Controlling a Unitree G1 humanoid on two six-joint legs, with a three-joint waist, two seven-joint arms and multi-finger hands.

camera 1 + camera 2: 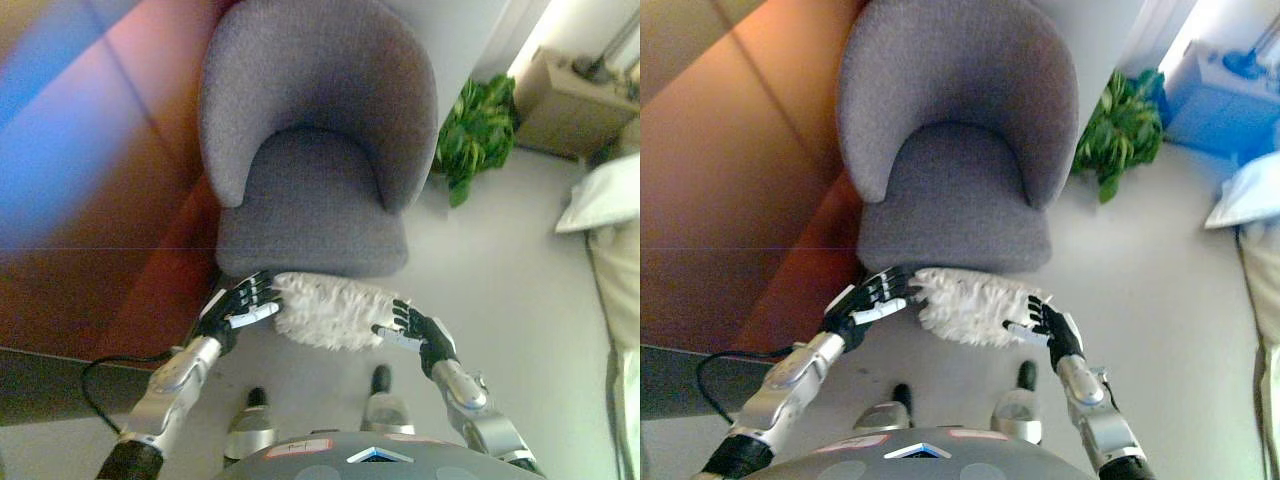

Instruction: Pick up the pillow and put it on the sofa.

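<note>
A white fluffy pillow (330, 311) lies on the floor in front of the grey sofa chair (318, 150), just below the seat's front edge. My left hand (245, 302) reaches for its left end with straight fingers. On the other end my right hand (410, 324) does the same, so the pillow is not yet held between the two palms. In the right eye view the pillow (975, 306) shows between the left hand (878, 296) and the right hand (1045, 324). The sofa seat (950, 190) is bare.
A brown wooden wall or cabinet (90, 220) stands close on the left. A green potted plant (478, 128) sits right of the chair. A light cabinet (570, 100) is at the back right, and white bedding (605, 195) lies at the right edge.
</note>
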